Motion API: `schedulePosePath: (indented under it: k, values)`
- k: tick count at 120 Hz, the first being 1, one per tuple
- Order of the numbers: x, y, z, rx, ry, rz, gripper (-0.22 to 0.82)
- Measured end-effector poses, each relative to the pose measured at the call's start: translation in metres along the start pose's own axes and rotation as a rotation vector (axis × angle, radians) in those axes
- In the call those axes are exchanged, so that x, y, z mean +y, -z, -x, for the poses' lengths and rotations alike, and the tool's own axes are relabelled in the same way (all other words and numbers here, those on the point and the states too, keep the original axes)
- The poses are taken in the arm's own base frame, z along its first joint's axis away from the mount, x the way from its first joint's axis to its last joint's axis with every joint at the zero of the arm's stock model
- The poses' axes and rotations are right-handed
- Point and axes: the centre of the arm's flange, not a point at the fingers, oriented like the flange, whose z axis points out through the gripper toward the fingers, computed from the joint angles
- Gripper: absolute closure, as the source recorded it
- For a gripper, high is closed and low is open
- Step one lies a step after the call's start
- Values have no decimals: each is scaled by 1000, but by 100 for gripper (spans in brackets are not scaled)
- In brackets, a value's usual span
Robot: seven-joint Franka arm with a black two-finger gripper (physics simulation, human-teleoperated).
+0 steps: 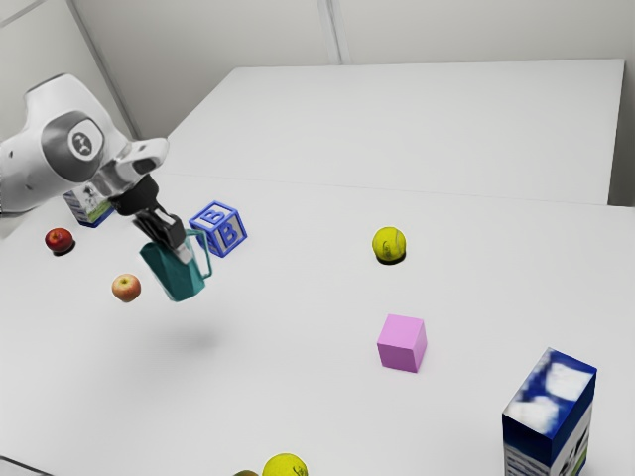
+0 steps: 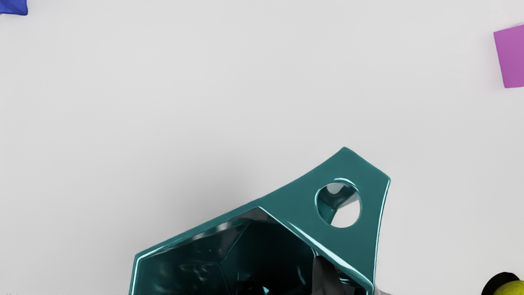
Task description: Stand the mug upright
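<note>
One teal mug [image 1: 173, 274] hangs left of centre in the exterior view, its wall pinched by the gripper [image 1: 182, 250]; probably rigid, slick, best held near the handle

The letter "B" can be read on more than one face of the blue-and-white block [image 1: 218, 229], toward the exterior view's left. The markings on the carton [image 1: 536, 412], at the exterior view's near right, cannot be made out.
</note>
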Motion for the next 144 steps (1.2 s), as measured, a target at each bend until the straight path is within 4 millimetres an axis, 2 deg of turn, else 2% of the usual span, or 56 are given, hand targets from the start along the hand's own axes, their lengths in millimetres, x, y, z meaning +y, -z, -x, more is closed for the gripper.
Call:
schedulePosePath:
  k: [40,56,77,144]
  values:
    - [29,-22,-33,11,44,-181,79]
    - [37,-34,-39,33,62,-229,79]
    - [46,-63,-32,49,100,-260,79]
    - [53,-118,-10,157,221,-294,79]
